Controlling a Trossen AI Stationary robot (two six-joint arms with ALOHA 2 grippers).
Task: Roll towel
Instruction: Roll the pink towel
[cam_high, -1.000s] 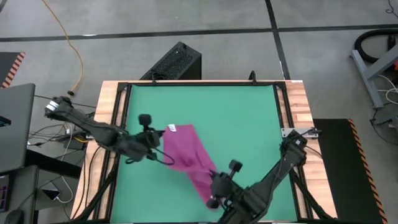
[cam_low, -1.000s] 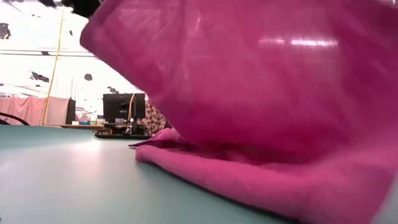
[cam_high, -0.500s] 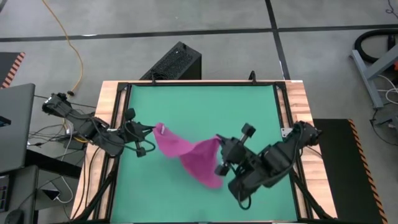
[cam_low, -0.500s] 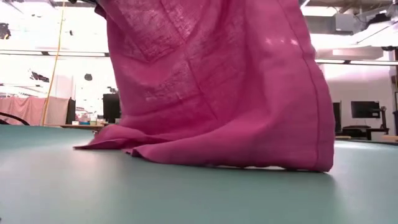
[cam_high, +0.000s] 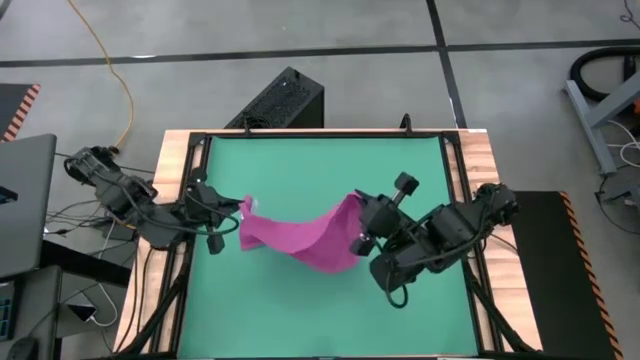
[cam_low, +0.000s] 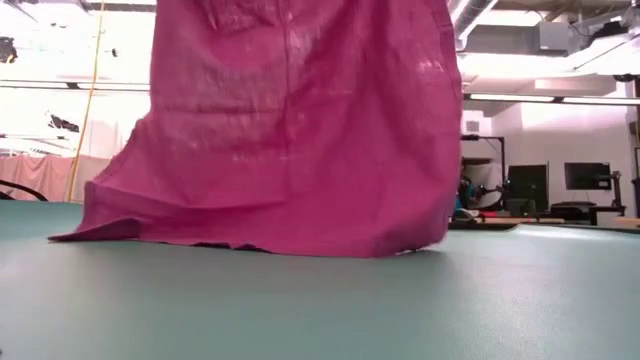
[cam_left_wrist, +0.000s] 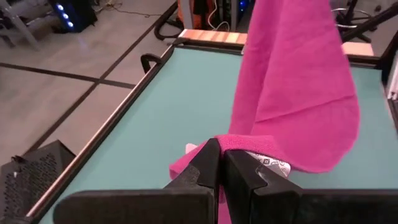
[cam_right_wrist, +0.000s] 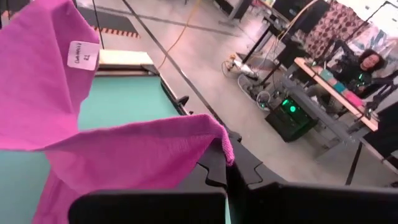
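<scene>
The magenta towel (cam_high: 300, 235) hangs spread between my two grippers over the green table (cam_high: 330, 165). In the low view it hangs like a curtain (cam_low: 300, 120), and its lower edge (cam_low: 250, 243) rests on the table. Its white tag (cam_right_wrist: 82, 55) is at the end by my left gripper. My left gripper (cam_high: 238, 208) is shut on the towel's left end. My right gripper (cam_high: 357, 222) is shut on its right end. My left gripper pinches the towel's edge at the tag corner (cam_left_wrist: 233, 142) between its two shut fingers, coming from the table's left, nearly level. The cloth rises away from the fingers toward the other arm. One layer or several, I cannot tell. My right gripper pinches the towel's opposite corner (cam_right_wrist: 222, 138) between its two shut fingers, coming from the table's right side. The corner is lifted clear of the table. The cloth sags slack from it toward the left gripper.
The table has a black frame and wooden side rails (cam_high: 480, 160). A black box (cam_high: 285, 100) stands on the floor beyond the far edge. A laptop (cam_high: 25, 200) and cables lie off the left side. A person (cam_right_wrist: 370, 62) sits in the room beyond.
My right gripper has gone up and toward the table's far edge with its towel corner. My left gripper has drawn a little toward the left edge. The towel, first held up slantwise, is now lifted higher and spread out between the grippers.
</scene>
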